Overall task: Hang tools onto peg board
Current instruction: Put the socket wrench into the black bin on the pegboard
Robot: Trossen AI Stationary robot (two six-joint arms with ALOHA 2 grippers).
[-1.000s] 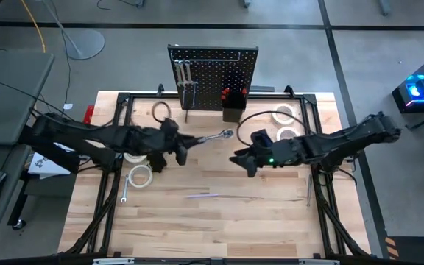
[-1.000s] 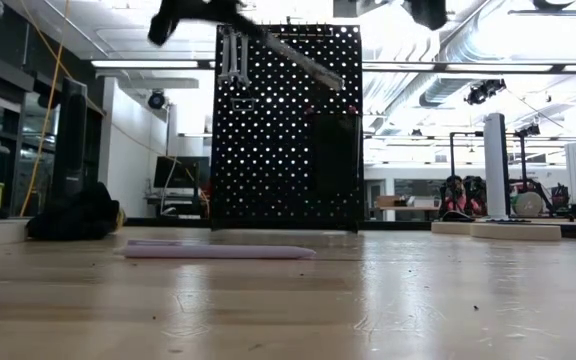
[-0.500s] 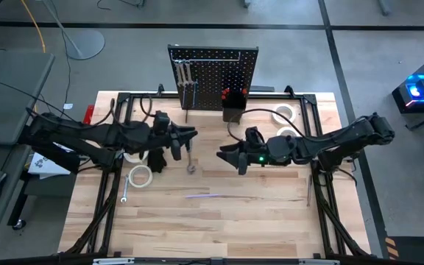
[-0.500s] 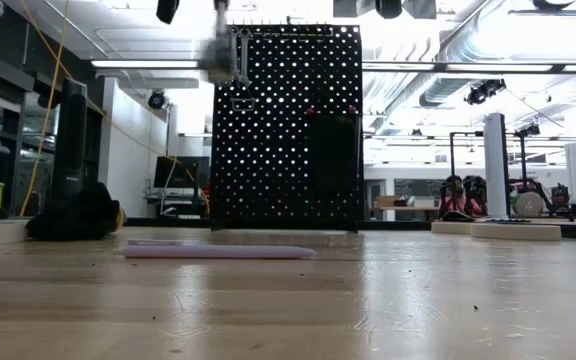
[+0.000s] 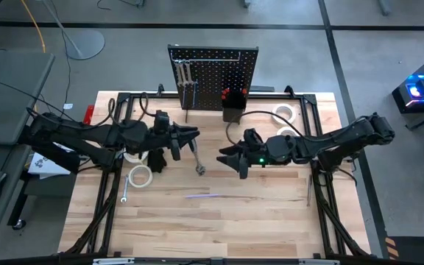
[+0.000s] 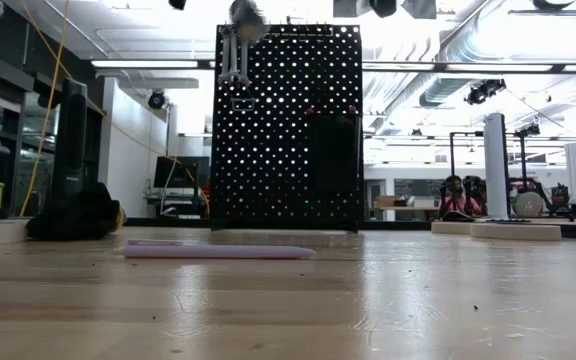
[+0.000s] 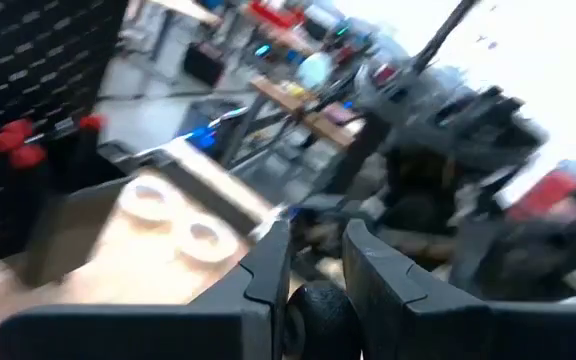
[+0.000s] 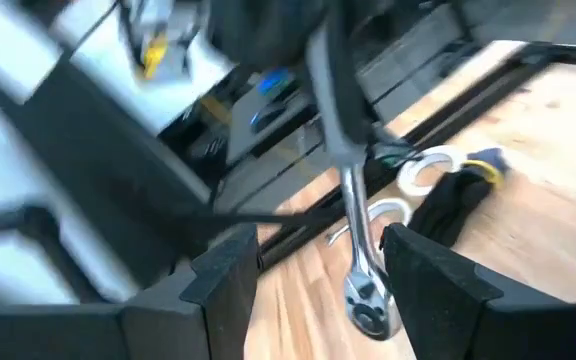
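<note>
From above, the left gripper [image 5: 190, 137] hangs over the table's [image 5: 219, 221] middle left, its fingers pinching the handle of a silver ratchet wrench [image 5: 197, 158] whose head dangles toward 5 o'clock, clear of the wood. The right gripper [image 5: 227, 156] faces it from 3 o'clock with jaws half open and nothing between them; in its own wrist view the ratchet wrench [image 8: 353, 240] hangs between its two fingers [image 8: 223, 270] without touching either.

The peg board [image 5: 213, 77] stands upright at the table's 12 o'clock edge, with wrenches [image 5: 186, 79] hung at its left and a small black bin [image 5: 232, 110] at its foot. Tape rolls [image 5: 285, 124] lie at 2 o'clock, another tape roll [image 5: 140, 177] at 9 o'clock beside a flat wrench [image 5: 124, 193].

The near half of the tabletop lies open. No readable writing shows anywhere.
</note>
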